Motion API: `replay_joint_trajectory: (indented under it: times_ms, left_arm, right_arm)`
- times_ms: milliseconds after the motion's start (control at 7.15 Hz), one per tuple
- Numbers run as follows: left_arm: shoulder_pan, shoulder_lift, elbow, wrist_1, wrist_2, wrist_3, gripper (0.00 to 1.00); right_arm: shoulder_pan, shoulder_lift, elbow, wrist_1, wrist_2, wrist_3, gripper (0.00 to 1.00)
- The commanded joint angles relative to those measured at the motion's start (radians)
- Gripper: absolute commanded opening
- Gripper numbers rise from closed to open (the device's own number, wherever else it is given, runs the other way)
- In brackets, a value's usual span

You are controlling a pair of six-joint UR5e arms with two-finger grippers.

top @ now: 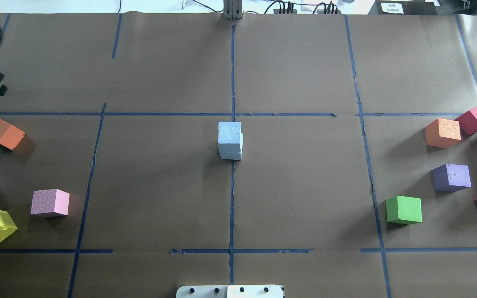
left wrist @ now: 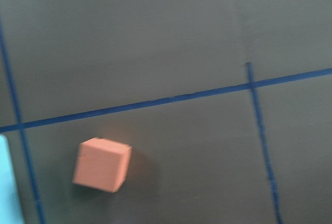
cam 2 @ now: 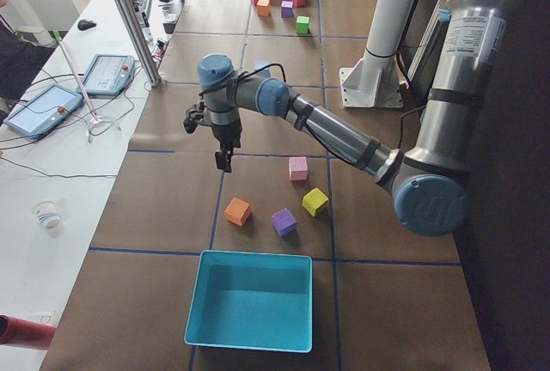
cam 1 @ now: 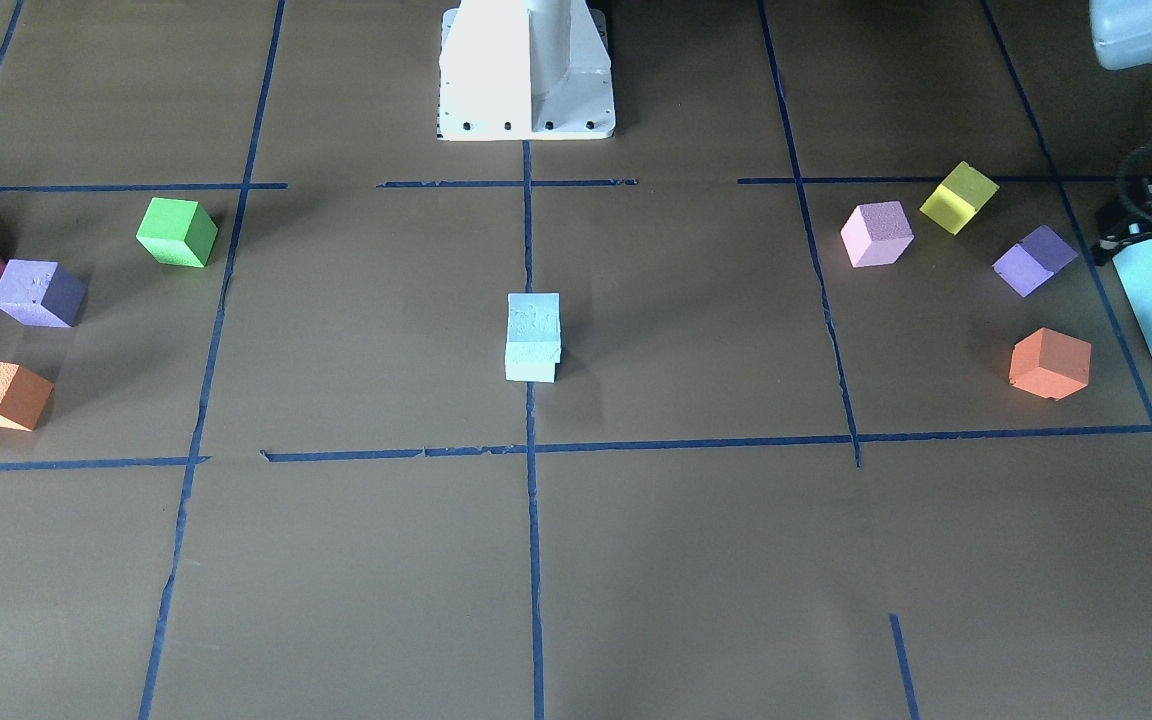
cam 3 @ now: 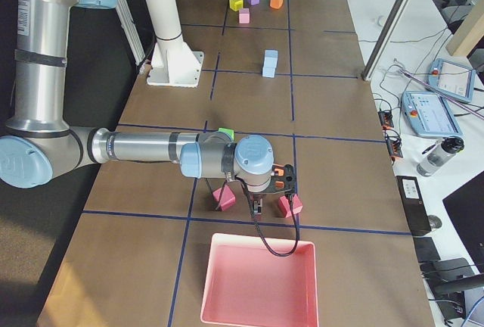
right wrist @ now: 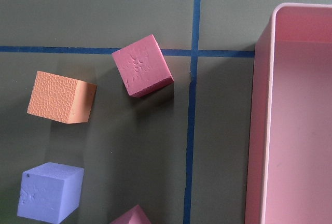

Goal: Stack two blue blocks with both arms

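the left arm (cam 2: 326, 130) is seen stretched out over the surface (top: 160, 186), with the left gripper (cam 2: 223, 161) hung point-down above the brown paper. its fingers are parted wide, though it is small in the side view and cut off at the edge of the front-facing view. an orange cube (left wrist: 101, 164) is seen on the surface below this gripper, a little to one side of it and untouched. a sliver of the teal box (left wrist: 6, 182) is caught just beyond the cube. a purple cube (cam 2: 284, 221), a yellow cube (cam 2: 314, 202) and a pink cube (cam 2: 297, 167) are scattered near the gripper, on its robot-ward side.

the blue blocks (top: 230, 140) are found well apart from both grippers and between them, in the middle of the surface. one is set upon the other on the central tape line (top: 231, 207). the upper one is seated slightly askew, so that an edge of the lower one shows.

the right arm (cam 3: 144, 147) is held low across the surface. the right gripper (cam 3: 257, 207) is pointed down between a crimson cube (cam 3: 224, 198) and a second crimson cube (cam 3: 290, 206), one just beside it on either hand. its state cannot be told, as it is shown in the side view only. a pink tray (cam 3: 227, 237) lies just beside this gripper, on the side away from the blue blocks. a second orange cube (right wrist: 61, 97) and a violet cube (right wrist: 49, 193) are seen below it in the wrist view.
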Motion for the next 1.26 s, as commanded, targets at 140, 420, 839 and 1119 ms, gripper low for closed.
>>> replay_joint_trajectory:
  times_ms: [140, 420, 839, 1119]
  left_arm:
    - [-0.16, 0.115, 0.233, -0.199, -0.069, 0.126, 1.0]
    - [-0.185, 0.152, 0.291, -0.301, -0.067, 0.123, 1.0]
    - [-0.211, 0.151, 0.292, -0.307, -0.067, 0.115, 1.0]
    - [-0.211, 0.151, 0.292, -0.304, -0.067, 0.114, 1.0]
  right_arm:
    - [0.0, 0.001, 0.0, 0.0, 0.0, 0.0, 1.0]
    - [0.0, 0.0, -0.003, 0.0, 0.0, 0.0, 1.0]
    - [0.0, -0.002, -0.008, 0.0, 0.0, 0.0, 1.0]
    - [0.0, 0.0, -0.008, 0.0, 0.002, 0.0, 1.0]
